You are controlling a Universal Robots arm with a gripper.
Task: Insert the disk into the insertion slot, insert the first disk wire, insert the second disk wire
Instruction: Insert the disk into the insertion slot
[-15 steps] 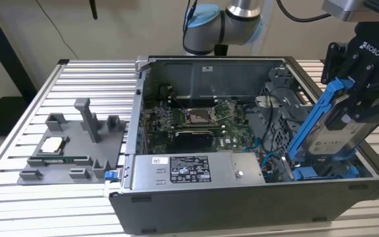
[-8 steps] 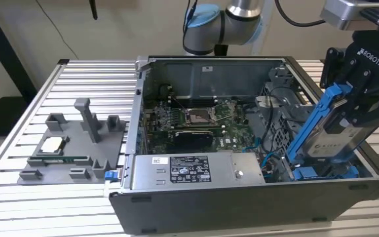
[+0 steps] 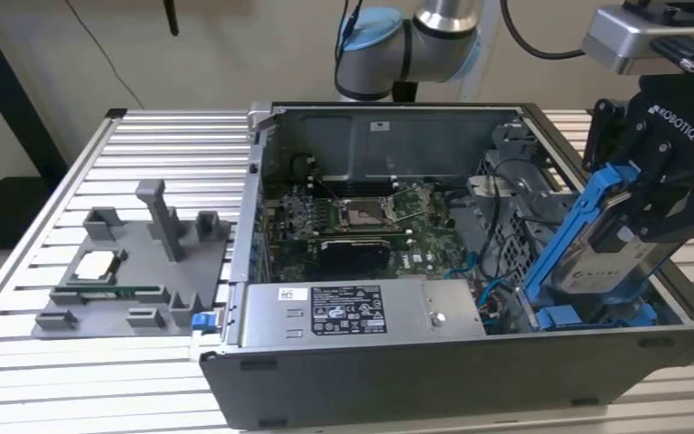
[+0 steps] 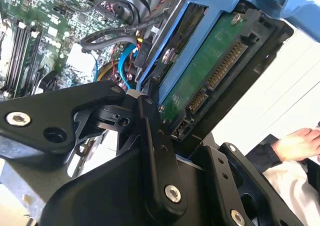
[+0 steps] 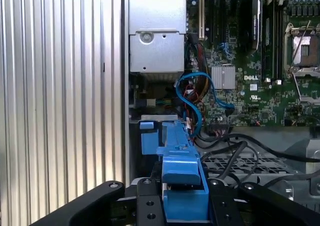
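Note:
In the exterior view my gripper (image 3: pixel 651 215) is shut on the disk (image 3: pixel 606 249), a silver drive with a white label in a bright blue frame. The disk stands steeply tilted over the exterior view's right end of the open computer case, its lower end down at the insertion slot (image 3: pixel 570 315), where more blue plastic shows. The second wrist view has the disk's green circuit board and connectors (image 4: pixel 210 81) facing the camera between my black fingers (image 4: pixel 150 146). Seen edge-on in the first wrist view, the blue frame (image 5: pixel 182 166) rises from my gripper (image 5: pixel 182 198). Blue wires (image 5: pixel 192 98) loop beside the bay.
The grey power-supply box (image 3: pixel 360 312) lies along the case's near wall, and the motherboard (image 3: pixel 360 221) sits behind it. A grey fixture (image 3: pixel 130 271) with small parts stands on the slatted table at the exterior view's left. A person's hand (image 4: pixel 300 143) is beyond the case.

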